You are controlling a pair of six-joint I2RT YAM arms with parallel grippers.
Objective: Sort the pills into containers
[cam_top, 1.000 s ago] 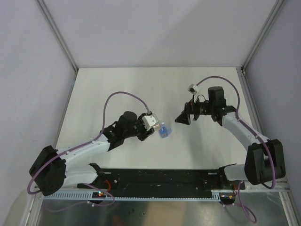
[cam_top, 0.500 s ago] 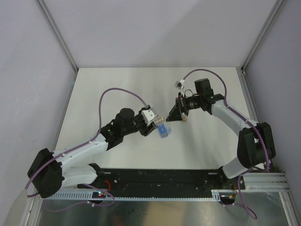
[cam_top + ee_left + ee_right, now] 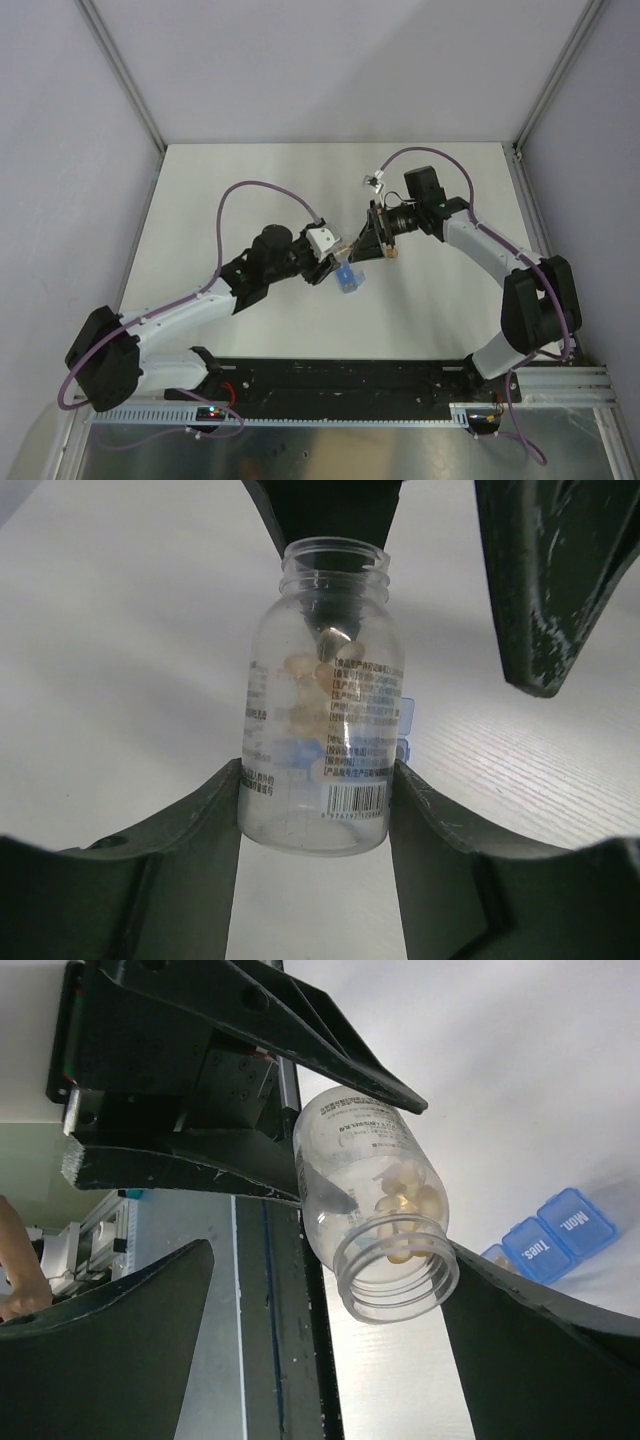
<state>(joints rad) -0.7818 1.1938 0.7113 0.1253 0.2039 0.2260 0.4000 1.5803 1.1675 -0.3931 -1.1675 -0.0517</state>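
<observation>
— Nearest the arm bases, what comes first?

— From the bases the left arm reaches out over the white bench. Its left claw is partly closed, with both fingers pressed against the sides of a small clear bottle. The bottle has no cap. A few pale tan pills sit inside it, near the neck.

— Where do they have to go?

— Into the blue strip of joined compartments, which lies on the bench just below and beside the bottle. Two lids read "Mon." and "Tues."; whether they are open cannot be told.

— And beyond that?

— The right claw is spread wide and holds nothing. Its fingers stand on either side of the bottle's open mouth, close to it but not touching.

— What could go wrong?

— Three things, I judge. The mouth is open, so a tilt too steep or off target would scatter pills on the bench instead of into a compartment. If the right claw closes or drifts, it could knock the rim and twist the bottle in a grip that only pinches its smooth sides. The strip looks light and loose, so a brush from either arm could shove it out from under the pour.
</observation>
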